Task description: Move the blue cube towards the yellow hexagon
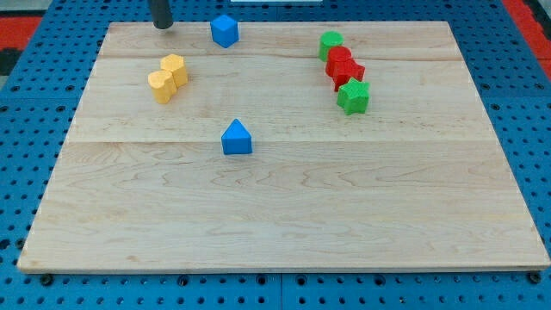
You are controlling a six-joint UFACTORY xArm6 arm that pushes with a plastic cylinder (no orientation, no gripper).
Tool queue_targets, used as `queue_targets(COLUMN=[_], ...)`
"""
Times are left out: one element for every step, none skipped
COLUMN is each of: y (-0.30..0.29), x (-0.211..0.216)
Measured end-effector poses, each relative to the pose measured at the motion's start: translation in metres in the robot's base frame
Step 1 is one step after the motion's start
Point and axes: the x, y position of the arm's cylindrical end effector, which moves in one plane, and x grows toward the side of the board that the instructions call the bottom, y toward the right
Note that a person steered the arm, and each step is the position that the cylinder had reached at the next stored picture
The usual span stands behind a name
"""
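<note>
A blue cube sits near the view's top edge of the wooden board. A yellow hexagon lies lower left of it, touching a second yellow block. My tip is at the top left of the board, to the left of the blue cube and above the yellow blocks, touching neither.
A blue triangular block lies near the board's middle. At the upper right stand a green cylinder, a red block, a red star and a green star, clustered together. Blue pegboard surrounds the board.
</note>
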Motion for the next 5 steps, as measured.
queue_targets(y=[0.005, 0.032, 0.089, 0.136, 0.138], x=[-0.001, -0.001, 0.000, 0.009, 0.043])
